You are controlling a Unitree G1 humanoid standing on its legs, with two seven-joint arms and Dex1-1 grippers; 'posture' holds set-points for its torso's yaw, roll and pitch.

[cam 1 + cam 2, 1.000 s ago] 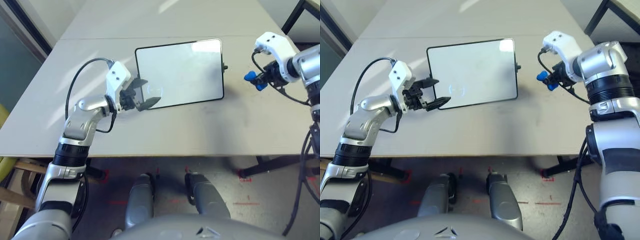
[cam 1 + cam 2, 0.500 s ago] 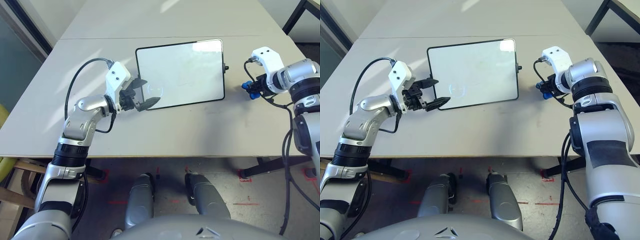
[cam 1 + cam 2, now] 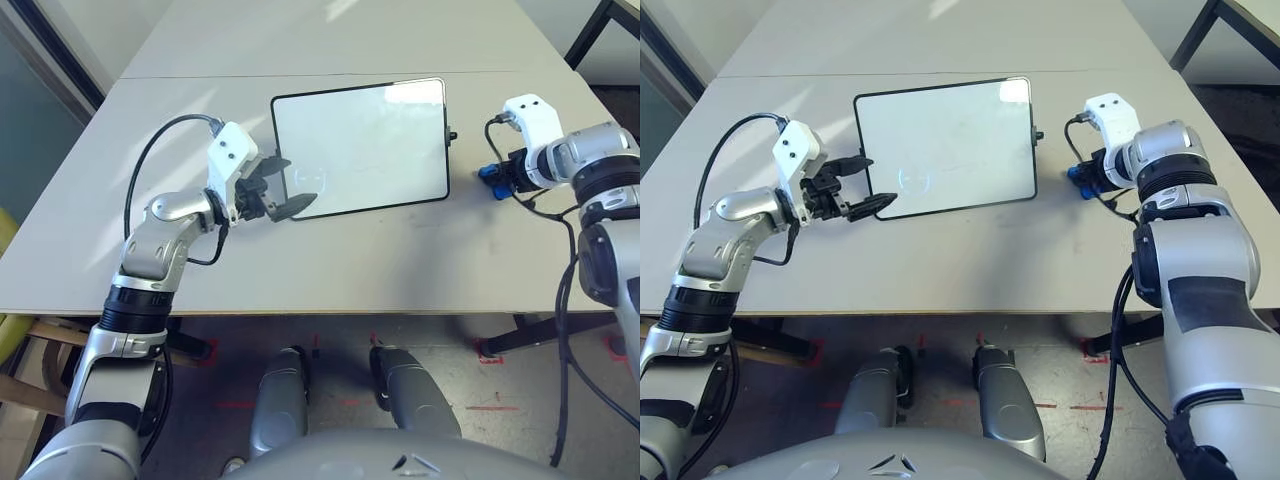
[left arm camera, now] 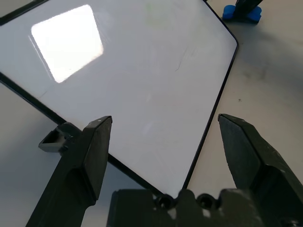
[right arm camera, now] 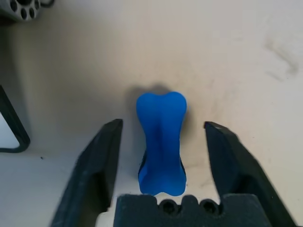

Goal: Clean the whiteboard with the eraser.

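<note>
From my station I see the whiteboard (image 3: 365,145) as glossy white inside a thin black frame, with a bright white glare patch, faint pale-blue curved marks and a thin dark scribble on its face, while the eraser (image 5: 162,142) is a solid bright blue. The left gripper (image 4: 164,118) and the right gripper (image 5: 164,124) are both black, on arms of silver banded with black, with white housings near the wrists. My table (image 3: 940,260) is a pale greyish beige with a few faint brownish smudges.
</note>
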